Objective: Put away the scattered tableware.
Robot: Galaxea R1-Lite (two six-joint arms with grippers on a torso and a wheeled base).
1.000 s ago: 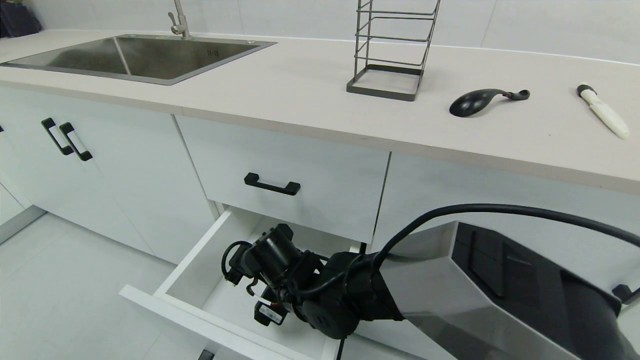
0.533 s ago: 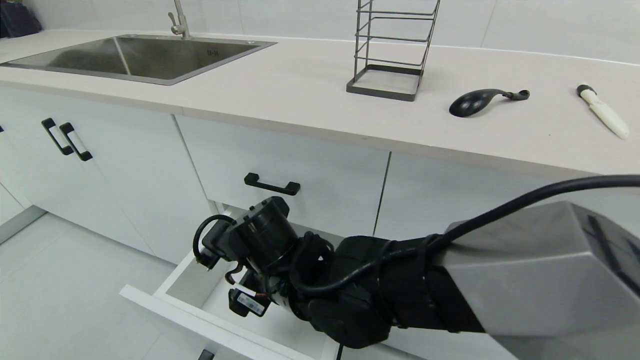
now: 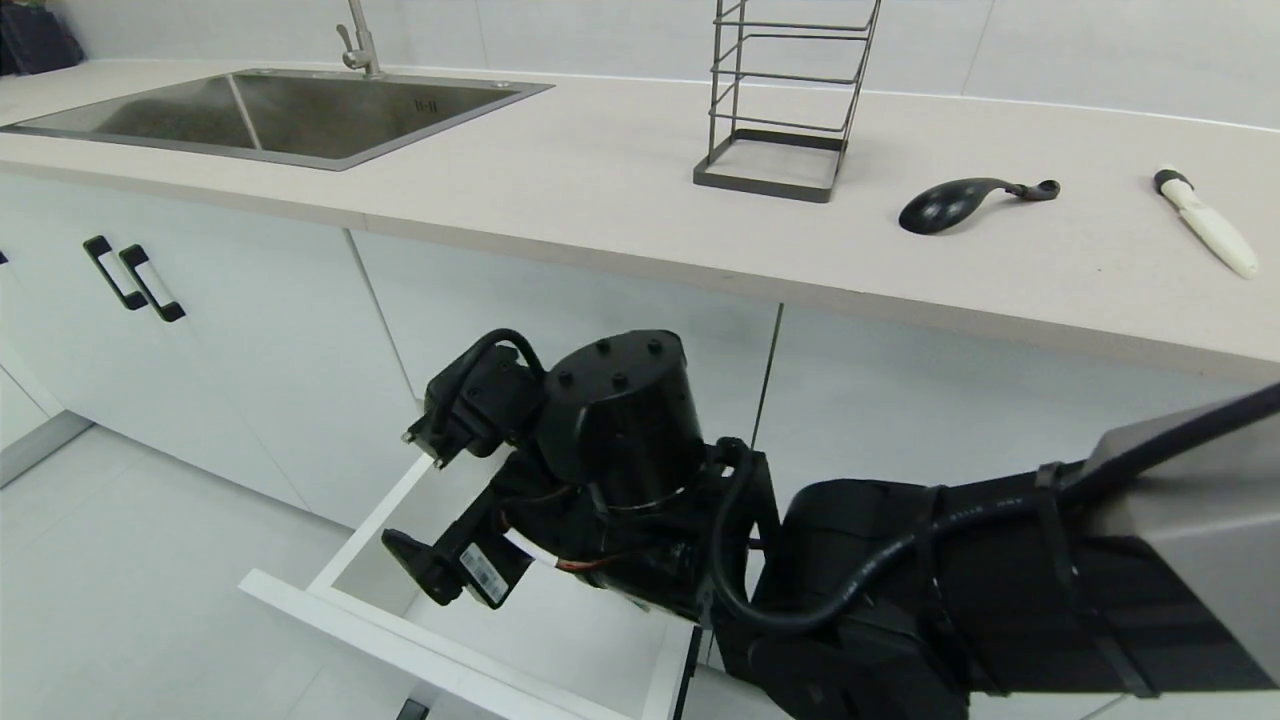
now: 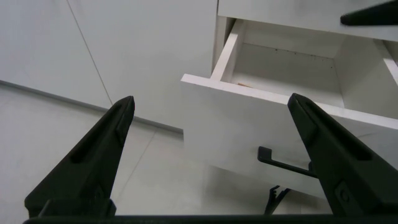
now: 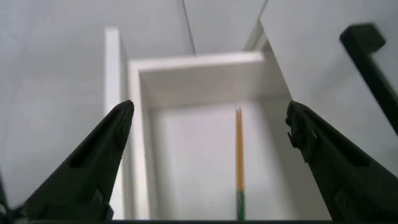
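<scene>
A black spoon (image 3: pixel 948 205) and a cream utensil with a black end (image 3: pixel 1205 222) lie on the counter at the right. Below the counter the lower drawer (image 3: pixel 330 600) is pulled out. An orange chopstick with a green end (image 5: pixel 239 155) lies on the drawer's floor. My right gripper (image 5: pixel 209 111) hangs open and empty above the drawer, looking down into it; its wrist (image 3: pixel 615 420) covers the upper drawer's front. My left gripper (image 4: pixel 209 101) is open and empty, low in front of the white drawer front (image 4: pixel 249 118) and its black handle (image 4: pixel 283 165).
A grey wire rack (image 3: pixel 785 100) stands on the counter left of the spoon. A steel sink (image 3: pixel 270 110) with a tap is at the far left. Cabinet doors with black handles (image 3: pixel 130 280) are left of the drawer. Grey floor lies below.
My right arm has lifted up out of the drawer and turned, so its wrist now hides the upper drawer's handle. The spoon and the cream utensil have not moved.
</scene>
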